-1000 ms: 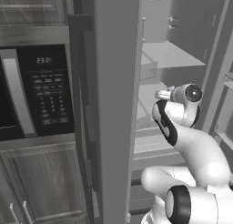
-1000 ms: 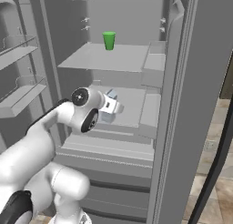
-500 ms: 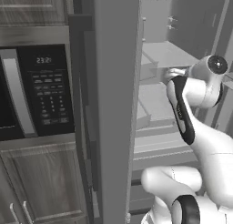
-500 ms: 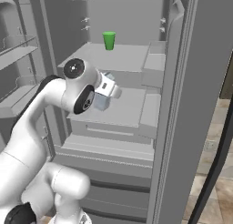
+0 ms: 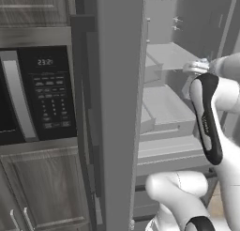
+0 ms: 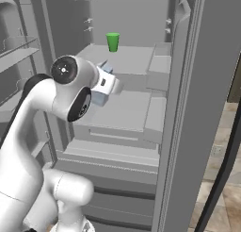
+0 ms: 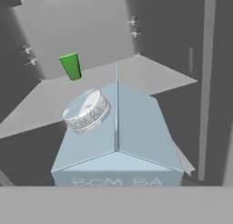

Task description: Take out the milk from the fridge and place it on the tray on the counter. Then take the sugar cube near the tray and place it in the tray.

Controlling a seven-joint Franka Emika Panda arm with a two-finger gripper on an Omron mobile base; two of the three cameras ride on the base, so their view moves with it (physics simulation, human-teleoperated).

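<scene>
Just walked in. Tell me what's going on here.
The white robot arm is reaching into the open fridge with its gripper at the milk carton. The hand view shows the carton's gabled top and round cap close up, but not whether the fingers have closed on it. A green cup stands on the shelf above and behind. In the left base view a microwave sits left of the fridge. Nothing has reached a tray yet.
</scene>
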